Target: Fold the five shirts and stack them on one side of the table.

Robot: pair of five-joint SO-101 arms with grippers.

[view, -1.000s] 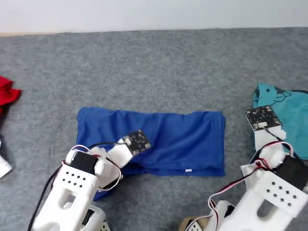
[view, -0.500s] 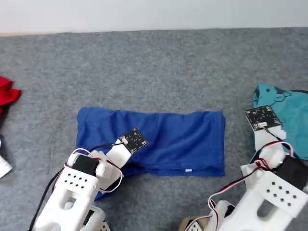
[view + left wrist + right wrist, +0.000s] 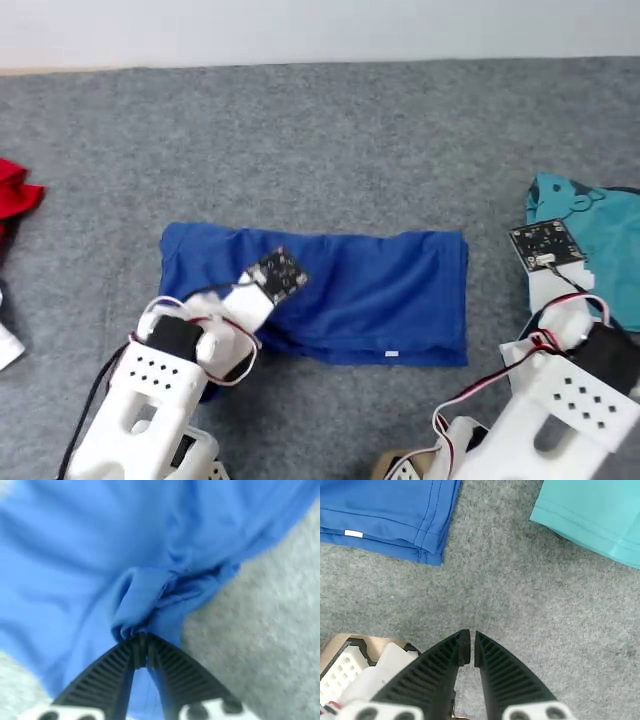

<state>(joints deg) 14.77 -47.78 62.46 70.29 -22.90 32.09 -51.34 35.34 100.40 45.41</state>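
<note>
With our left fingers pinched shut on the blue fabric shirt, seemingly at its hem, we should draw it over slowly and flat.

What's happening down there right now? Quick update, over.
Left gripper shut on blue shirt, at its near edge. Right gripper shut, empty, over grey mat beside teal shirt. Red garment at table's edge, out of the way.

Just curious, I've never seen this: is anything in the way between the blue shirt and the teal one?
Nothing lies on the grey table between the blue shirt and the teal shirt. The right arm hangs above that gap, jaws shut, and might be in the path.
</note>
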